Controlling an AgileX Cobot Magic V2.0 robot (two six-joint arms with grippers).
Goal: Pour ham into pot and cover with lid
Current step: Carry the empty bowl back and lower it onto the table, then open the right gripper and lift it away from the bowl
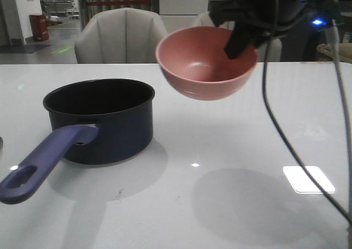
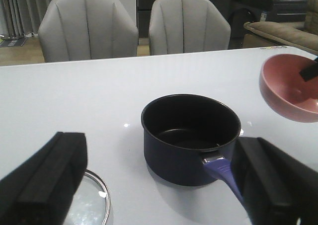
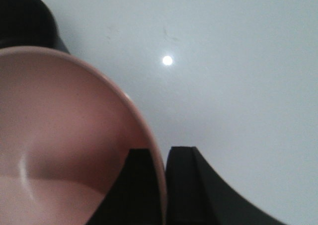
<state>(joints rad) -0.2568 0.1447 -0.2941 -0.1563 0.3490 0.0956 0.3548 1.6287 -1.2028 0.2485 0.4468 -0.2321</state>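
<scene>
Down at the near left edge, the glass lid [image 2: 92, 200] lies flat on the white table [image 1: 231, 166], under the left gripper [image 2: 159, 185], whose jaws are spread wide and hold nothing. Just past it sits the navy pot [image 1: 102, 120], handle pointing near-left. Right of the pot, the right gripper [image 3: 164, 185] pinches the pink bowl [image 1: 206, 62] by its rim, holding it up, tilted. Can't see any ham.
</scene>
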